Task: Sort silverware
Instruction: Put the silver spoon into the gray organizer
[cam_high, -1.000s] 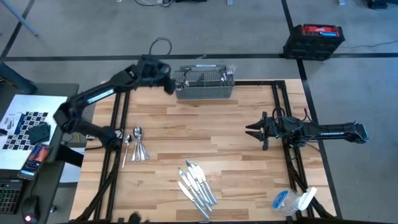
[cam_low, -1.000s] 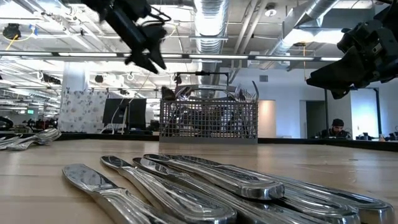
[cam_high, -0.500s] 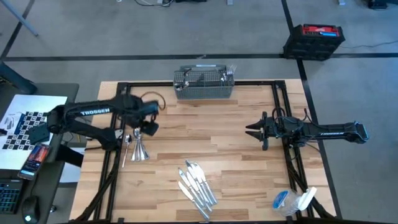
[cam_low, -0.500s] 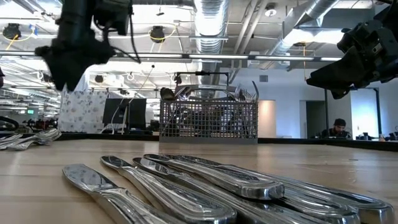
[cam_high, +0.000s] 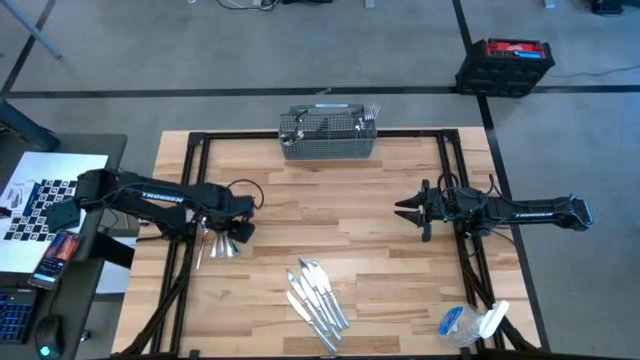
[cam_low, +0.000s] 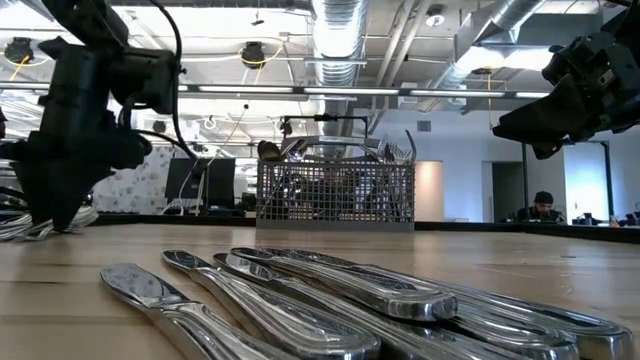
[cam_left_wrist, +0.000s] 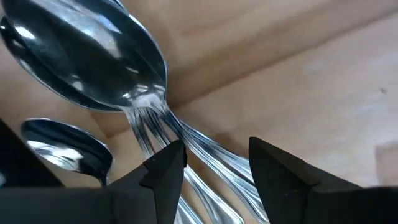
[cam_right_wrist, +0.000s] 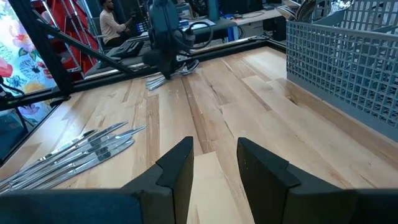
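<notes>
At the high view's left, the left gripper (cam_high: 238, 226) was held open over the spoons (cam_left_wrist: 93, 62), judged slick, stiff and best pinched at the handles.

two black jointed arms, white lettering on the forearms, dark angular fingers (cam_left_wrist: 163, 171)

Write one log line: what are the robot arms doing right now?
left gripper: open, low over spoon pile | right gripper: waiting, empty | knives: grouped
</notes>
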